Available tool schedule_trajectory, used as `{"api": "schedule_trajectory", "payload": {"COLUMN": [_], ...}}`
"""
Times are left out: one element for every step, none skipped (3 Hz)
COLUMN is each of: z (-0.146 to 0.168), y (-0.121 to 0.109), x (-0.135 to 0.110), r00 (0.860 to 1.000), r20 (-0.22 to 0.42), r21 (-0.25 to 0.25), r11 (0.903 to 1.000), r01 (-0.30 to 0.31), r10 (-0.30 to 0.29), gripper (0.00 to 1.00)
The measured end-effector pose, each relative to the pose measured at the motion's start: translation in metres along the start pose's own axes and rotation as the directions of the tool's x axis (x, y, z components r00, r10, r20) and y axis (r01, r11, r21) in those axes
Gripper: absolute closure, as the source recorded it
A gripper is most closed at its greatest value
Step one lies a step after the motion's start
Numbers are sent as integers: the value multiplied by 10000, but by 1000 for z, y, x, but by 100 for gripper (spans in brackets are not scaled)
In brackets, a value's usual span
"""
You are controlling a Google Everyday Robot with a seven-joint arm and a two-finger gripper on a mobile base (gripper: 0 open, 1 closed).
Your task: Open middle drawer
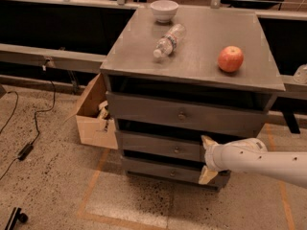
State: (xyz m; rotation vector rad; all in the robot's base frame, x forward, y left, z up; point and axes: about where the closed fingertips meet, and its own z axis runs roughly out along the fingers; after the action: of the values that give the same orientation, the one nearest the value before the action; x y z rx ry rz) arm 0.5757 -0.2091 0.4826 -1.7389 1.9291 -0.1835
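The middle drawer [158,145] is the mid-height grey front of the cabinet, with a small round metal knob [176,150] at its centre. It looks shut, with its front in line with the drawers above and below. My gripper [203,159] comes in from the right on a white arm, right of the knob at the drawer's right part. Its two tan fingers [208,142] are spread apart, one at the drawer's upper edge and one lower, in front of the bottom drawer. It holds nothing.
The grey cabinet's top [201,61] carries a white bowl [164,9], a lying plastic bottle [169,40] and a red apple [230,58]. The taller top drawer [144,110] and the bottom drawer [153,169] flank the middle one. An open cardboard box [93,116] stands at the left; cables lie on the floor.
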Motion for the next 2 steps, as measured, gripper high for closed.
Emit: {"api": "schedule_trajectory", "payload": {"z": [14,33], "y": [-6,-10], "x": [7,19], "r00": [9999,9996], "r20": [19,-76], "r21": [101,66], "r11": [9999,9996], "r01": [-133,-289], "r10": [133,289], "gripper": [0,0]}}
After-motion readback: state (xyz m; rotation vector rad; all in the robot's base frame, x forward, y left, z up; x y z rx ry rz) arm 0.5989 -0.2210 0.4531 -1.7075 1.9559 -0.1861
